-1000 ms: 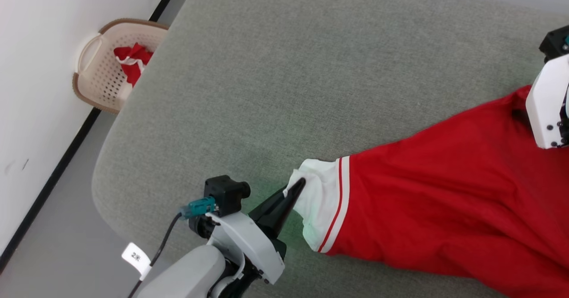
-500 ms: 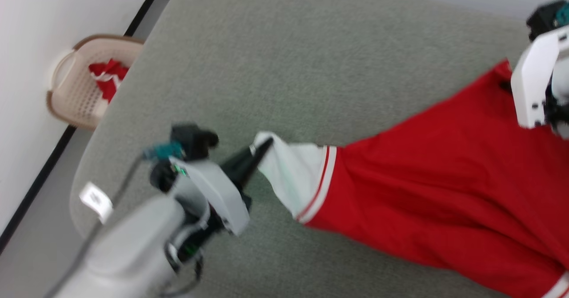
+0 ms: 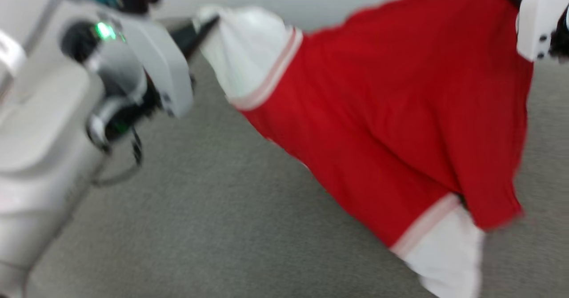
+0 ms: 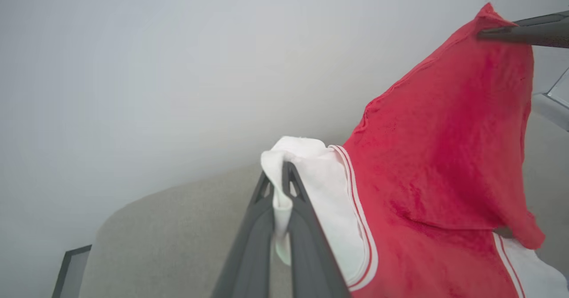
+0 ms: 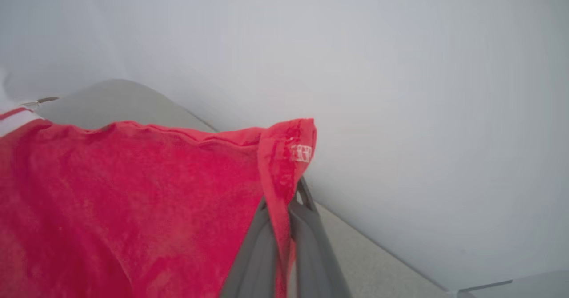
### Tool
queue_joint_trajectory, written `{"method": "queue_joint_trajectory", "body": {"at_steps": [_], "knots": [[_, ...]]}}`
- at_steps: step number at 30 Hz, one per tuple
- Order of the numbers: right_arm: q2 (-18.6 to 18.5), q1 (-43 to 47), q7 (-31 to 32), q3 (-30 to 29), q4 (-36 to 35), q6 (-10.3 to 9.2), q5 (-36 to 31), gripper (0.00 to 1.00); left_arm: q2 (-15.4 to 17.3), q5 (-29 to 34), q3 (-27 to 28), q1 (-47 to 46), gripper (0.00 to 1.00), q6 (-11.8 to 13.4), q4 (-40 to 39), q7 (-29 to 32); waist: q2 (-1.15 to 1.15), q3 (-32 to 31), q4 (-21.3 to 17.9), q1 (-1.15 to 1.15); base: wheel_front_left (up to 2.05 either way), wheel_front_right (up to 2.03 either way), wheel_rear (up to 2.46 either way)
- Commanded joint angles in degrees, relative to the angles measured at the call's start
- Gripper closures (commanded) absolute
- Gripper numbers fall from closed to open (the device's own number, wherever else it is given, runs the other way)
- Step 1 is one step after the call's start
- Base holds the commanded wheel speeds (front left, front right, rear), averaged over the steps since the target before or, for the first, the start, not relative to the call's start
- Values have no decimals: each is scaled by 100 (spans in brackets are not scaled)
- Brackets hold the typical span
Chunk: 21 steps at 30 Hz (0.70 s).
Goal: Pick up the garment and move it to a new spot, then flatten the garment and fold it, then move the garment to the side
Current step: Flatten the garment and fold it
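Head view: one red garment [image 3: 391,111] hangs over the grey bench [image 3: 200,209]; left end effector [image 4: 286,173] grips one of two white sleeves [image 3: 249,53], right end effector [image 5: 291,200] a red edge.

Grey fabric surface [image 3: 200,227], rounded corner by the wall. Garment [image 3: 391,111] hangs over its right side. Lower white sleeve [image 3: 449,253] near right: contact with surface unclear, blurred.

Red garment [image 3: 391,111] with white striped sleeves hangs stretched, lifted.
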Motion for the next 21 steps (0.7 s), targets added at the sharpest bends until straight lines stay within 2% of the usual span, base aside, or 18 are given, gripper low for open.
{"method": "queue_joint_trajectory", "body": {"at_steps": [1,5,11,21], "knots": [[65,-148,-146,14,-27,-6,-63,100,59,87,24,-248,100,-48,116,77,0,-403,-450,0,0,0,0],[131,-424,-569,25,12,-6,-148,100,82,310,3,-944,100,-120,592,215,0,-587,-692,0,0,0,0],[247,-771,-1170,-41,205,-6,-281,100,53,706,-75,-1860,100,-200,1291,114,0,-820,-979,0,0,0,0],[380,-1193,-1394,-164,458,-6,-252,100,-32,936,-280,-2970,100,-280,2002,-73,0,-744,-1250,0,0,0,0]]}}
